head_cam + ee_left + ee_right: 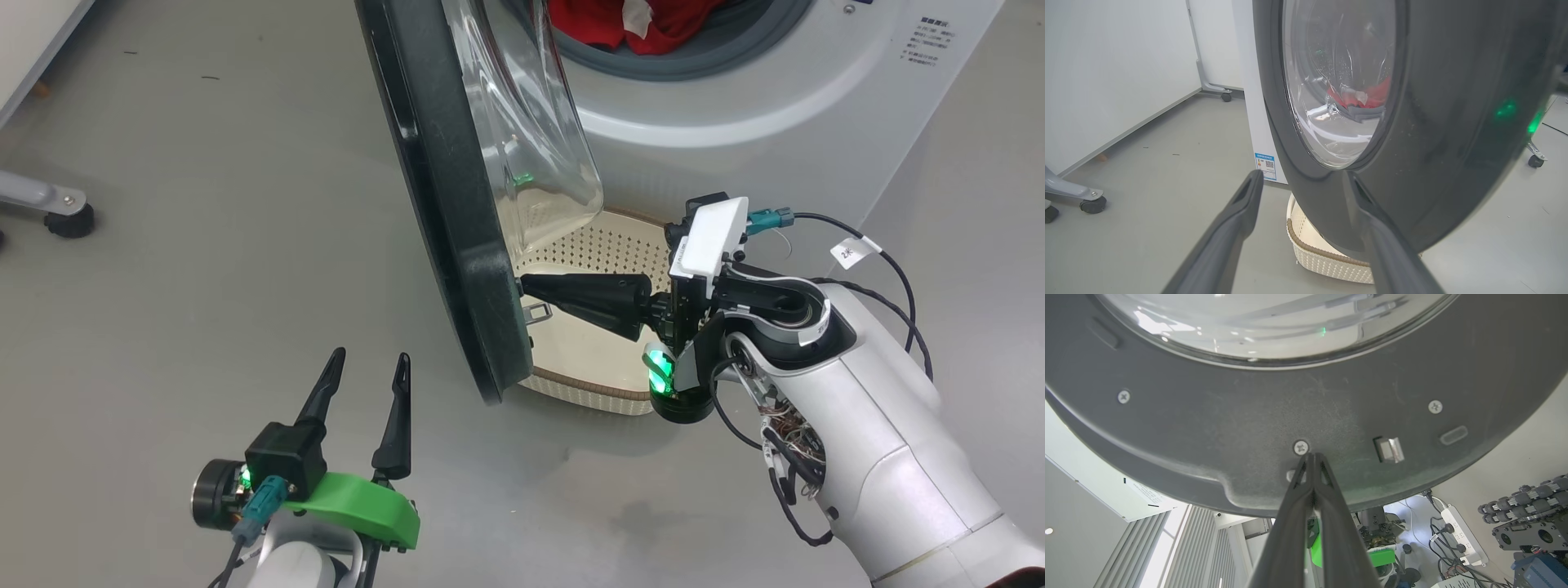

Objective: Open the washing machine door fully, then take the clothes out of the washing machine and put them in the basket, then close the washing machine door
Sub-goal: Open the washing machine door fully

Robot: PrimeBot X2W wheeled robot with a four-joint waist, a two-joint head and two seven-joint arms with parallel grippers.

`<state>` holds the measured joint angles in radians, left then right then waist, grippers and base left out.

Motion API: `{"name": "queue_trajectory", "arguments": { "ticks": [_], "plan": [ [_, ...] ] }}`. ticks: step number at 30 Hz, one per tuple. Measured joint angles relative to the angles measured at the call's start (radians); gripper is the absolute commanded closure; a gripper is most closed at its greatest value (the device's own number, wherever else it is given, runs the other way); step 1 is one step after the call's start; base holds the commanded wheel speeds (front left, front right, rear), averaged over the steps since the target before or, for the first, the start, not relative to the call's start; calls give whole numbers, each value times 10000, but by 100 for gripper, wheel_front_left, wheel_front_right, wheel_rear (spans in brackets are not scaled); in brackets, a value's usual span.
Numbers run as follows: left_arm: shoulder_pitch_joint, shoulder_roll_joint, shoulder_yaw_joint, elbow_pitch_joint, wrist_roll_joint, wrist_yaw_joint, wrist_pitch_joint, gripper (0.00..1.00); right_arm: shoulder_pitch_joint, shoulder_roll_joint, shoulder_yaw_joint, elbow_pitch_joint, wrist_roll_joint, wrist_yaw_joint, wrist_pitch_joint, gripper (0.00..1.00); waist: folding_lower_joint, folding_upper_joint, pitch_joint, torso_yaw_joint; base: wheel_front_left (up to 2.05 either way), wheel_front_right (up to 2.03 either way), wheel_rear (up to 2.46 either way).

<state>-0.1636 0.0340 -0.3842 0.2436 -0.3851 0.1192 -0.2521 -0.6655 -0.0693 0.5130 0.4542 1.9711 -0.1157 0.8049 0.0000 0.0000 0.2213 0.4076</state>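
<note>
A: Why is the right gripper [526, 287] pinched together with nothing between its fingers?

B: It seems to serve as a blunt poker. The 2 fingers make 1 tip, set against the inner face of the washing machine door [457, 204], near its free edge and just beside a screw [1301, 447]. By that placing, the robot is judged to be pushing the door wider, not gripping it.

A: And the left gripper [369, 357]?

B: It is on the door's outer side, apart from it, with its 2 fingers spread and empty. It is probably kept ready for the laundry.

A: Where are the clothes [604, 24]?

B: They are beyond the door's inner side, inside the washing machine [735, 106], heaped at the mouth of the drum. They are red with a white patch, and how many garments there are cannot be told.

A: The basket [571, 382]?

B: There is 1, on the floor under the door's lower edge, on its inner side, with nothing seen in it. That spot suits a short carry from the drum, though the door swings just above it.

A: Other counts?

B: 1 door with 1 glass bowl [531, 139], 3 screws on the inner face, 1 metal latch [1389, 449] and 2 grippers. The door stands only partly open, so step 1 looks unfinished.
</note>
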Motion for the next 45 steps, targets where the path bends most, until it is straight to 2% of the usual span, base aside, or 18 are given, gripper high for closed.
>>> {"name": "queue_trajectory", "arguments": {
  "ticks": [6,9,12,14,23,30,34,39,43,45],
  "plan": [
    [2,4,307,-8,0,0,0,0,1,13,125,86,-94,29,-403,100,0,0,-39,-61,0,0,0],
    [3,4,357,-8,0,0,0,0,1,27,123,159,-384,199,-589,100,0,0,-94,-121,0,0,0],
    [4,2,401,0,0,0,0,0,16,23,-15,265,-978,527,-988,100,0,0,-212,-216,0,0,0],
    [6,2,477,12,25,0,0,0,37,-96,46,234,-1501,861,-1248,100,0,0,-308,-286,0,0,0],
    [196,33,982,67,291,0,0,0,292,-1534,562,-121,-4320,2311,-2928,100,0,0,-758,-816,0,0,0],
    [434,188,1338,77,362,0,0,0,307,-2746,1390,-612,-7534,2380,-4811,100,0,0,-1086,-1408,0,0,0],
    [529,190,1476,75,364,0,0,0,351,-3336,1726,-823,-8916,2376,-5822,100,0,0,-1267,-1745,0,0,0],
    [697,213,1672,69,389,0,0,0,839,-3430,1896,-1062,-9973,2372,-7273,100,0,0,-1528,-2194,0,0,0],
    [932,257,1893,52,395,0,0,0,1316,-3409,1885,-1143,-10333,2357,-8105,100,0,0,-1669,-2460,0,0,0],
    [1015,270,1933,38,395,0,0,0,1579,-3394,1831,-1179,-10458,2178,-8527,100,0,0,-1729,-2579,0,0,0]
  ]
}}
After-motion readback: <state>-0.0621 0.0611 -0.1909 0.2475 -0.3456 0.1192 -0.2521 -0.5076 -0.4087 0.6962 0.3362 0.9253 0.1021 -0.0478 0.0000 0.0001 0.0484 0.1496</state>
